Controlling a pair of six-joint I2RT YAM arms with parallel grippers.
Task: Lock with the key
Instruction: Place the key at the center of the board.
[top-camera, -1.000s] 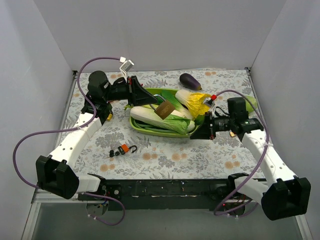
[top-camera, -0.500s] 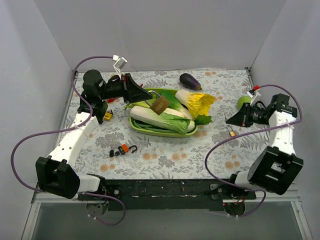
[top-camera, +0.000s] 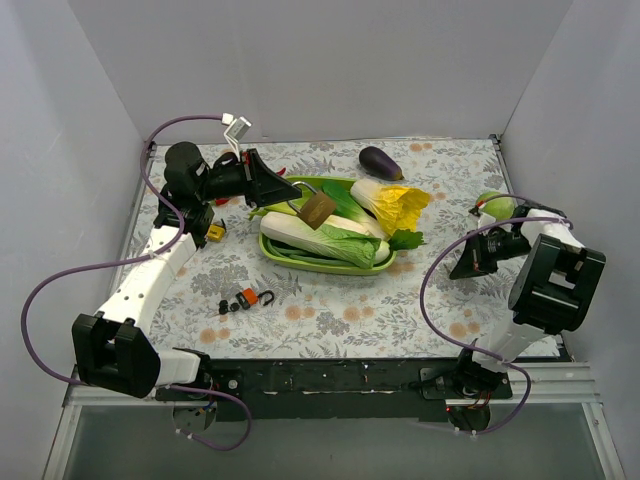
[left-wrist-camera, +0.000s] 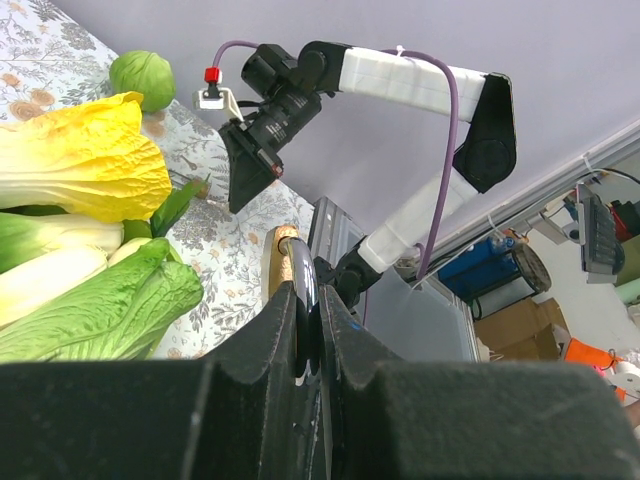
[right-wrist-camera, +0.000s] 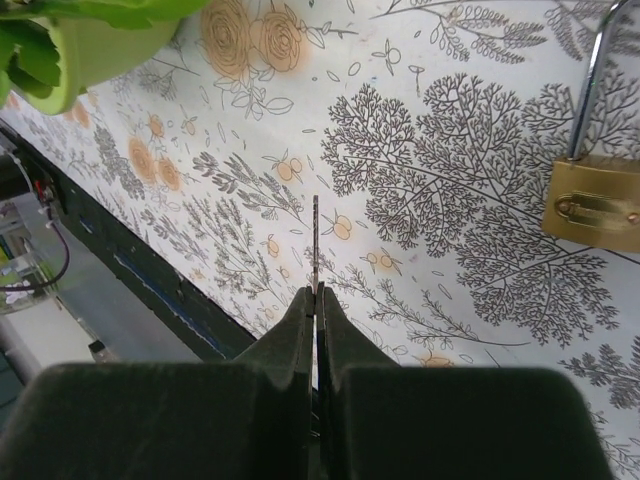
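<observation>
While left claw (top-camera: 291, 197) grips padlock (top-camera: 318, 208), right claw (right-wrist-camera: 316, 296) swung rightward, key (right-wrist-camera: 315, 238) pinched.

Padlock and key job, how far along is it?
Done: the left jaws are shut on the shackle of the brown padlock, holding it above the green tray. In hand: the right jaws pinch a thin metal blade, probably the key, over the floral tablecloth far to the side. Left: bring them together, insert the key, turn.

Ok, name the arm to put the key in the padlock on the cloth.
Right: the right gripper holds the key near that padlock; the left gripper is busy with a second lock.
</observation>
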